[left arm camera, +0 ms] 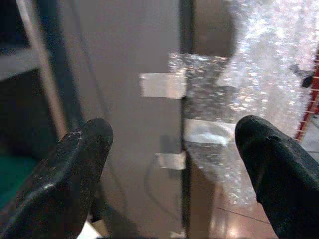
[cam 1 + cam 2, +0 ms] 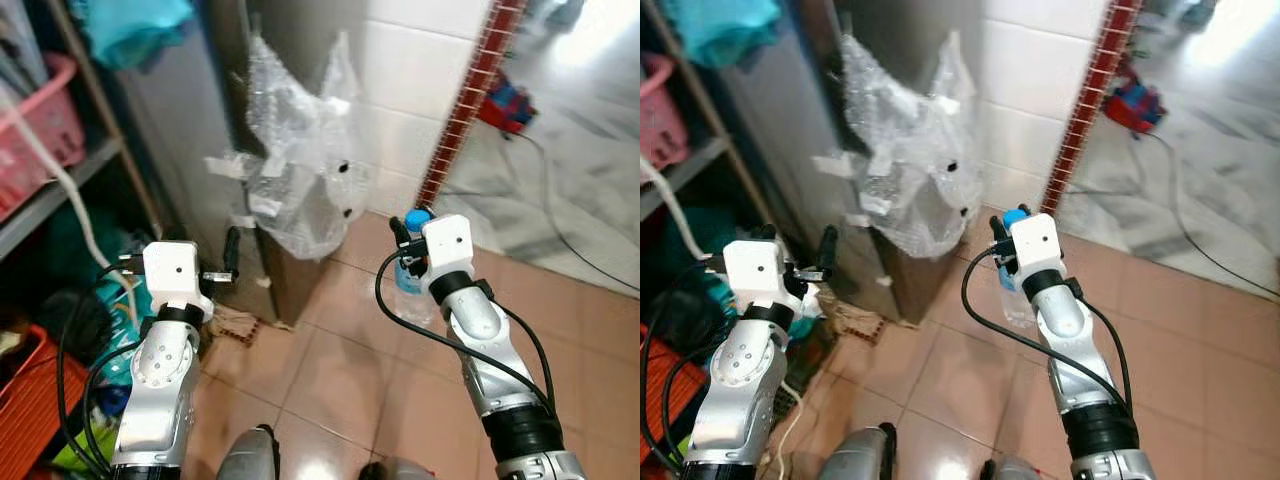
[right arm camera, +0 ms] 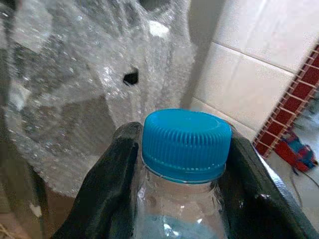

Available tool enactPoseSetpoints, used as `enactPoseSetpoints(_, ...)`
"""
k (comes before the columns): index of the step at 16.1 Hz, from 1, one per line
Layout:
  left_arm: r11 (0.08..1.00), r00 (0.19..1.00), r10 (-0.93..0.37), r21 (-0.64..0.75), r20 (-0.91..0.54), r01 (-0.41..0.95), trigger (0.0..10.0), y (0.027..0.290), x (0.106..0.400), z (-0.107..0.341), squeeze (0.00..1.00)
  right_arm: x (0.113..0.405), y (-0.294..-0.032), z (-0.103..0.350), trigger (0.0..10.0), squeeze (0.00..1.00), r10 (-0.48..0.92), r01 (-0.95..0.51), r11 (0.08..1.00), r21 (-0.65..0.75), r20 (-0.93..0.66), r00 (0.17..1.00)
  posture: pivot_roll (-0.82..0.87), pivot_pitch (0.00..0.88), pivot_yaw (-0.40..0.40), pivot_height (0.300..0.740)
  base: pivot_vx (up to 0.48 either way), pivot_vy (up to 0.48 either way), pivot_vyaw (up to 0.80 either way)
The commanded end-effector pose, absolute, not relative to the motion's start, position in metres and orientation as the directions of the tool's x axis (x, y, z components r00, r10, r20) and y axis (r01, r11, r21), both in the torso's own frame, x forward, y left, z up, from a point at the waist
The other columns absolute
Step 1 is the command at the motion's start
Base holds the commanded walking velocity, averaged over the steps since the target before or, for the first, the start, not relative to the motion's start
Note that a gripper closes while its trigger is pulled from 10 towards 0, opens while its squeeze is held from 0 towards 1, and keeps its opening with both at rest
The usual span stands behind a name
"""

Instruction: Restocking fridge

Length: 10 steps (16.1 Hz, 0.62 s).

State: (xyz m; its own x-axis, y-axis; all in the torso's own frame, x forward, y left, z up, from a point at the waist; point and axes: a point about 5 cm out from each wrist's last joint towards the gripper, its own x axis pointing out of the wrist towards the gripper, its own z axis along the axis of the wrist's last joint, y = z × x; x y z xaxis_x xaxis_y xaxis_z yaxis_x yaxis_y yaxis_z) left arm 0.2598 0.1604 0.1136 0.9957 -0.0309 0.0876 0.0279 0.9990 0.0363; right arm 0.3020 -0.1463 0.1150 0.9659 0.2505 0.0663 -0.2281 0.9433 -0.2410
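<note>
The right gripper (image 3: 182, 199) is clamping a bottle (image 3: 184, 149) by its neck. The left gripper (image 1: 172, 164) is gaping wide, holding nothing, facing the fridge (image 1: 124, 124).

No writing, brand, number or sign can be read anywhere. The bottle (image 3: 182, 199) with its blue cap (image 3: 186, 143) has a light-blue label, and the tape strips (image 1: 162, 84) on the fridge (image 1: 124, 124) are blank.
</note>
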Motion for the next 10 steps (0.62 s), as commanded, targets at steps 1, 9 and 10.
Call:
enactPoseSetpoints(1, 0.999, 0.995, -0.037, 0.037, 0.092, 0.034, 10.0, 0.1607, 0.2587, 0.1139, 0.00, 0.3033, -0.1468, 0.1235, 10.0, 0.00, 0.250, -0.219, 0.945, -0.242, 0.106, 0.962, 0.05, 0.080, -0.022, 0.740, 0.247, 0.000, 0.00)
enactPoseSetpoints(9, 0.999, 0.995, -0.042, 0.033, 0.092, 0.040, 10.0, 0.1595, 0.2570, 0.1135, 0.00, 0.2981, -0.1480, 0.1232, 10.0, 0.00, 0.258, -0.225, 0.943, -0.244, 0.112, 0.960, 0.05, 0.080, -0.025, 0.740, 0.269, 0.000, 0.00)
enactPoseSetpoints(10, 0.998, 0.995, -0.049, 0.032, 0.085, 0.046, 10.0, 0.1591, 0.2547, 0.1122, 0.00, 0.2939, -0.1487, 0.1222, 10.0, 0.00, 0.257, -0.227, 0.948, -0.225, 0.115, 0.960, 0.05, 0.079, -0.024, 0.740, 0.262, 0.000, 0.00)
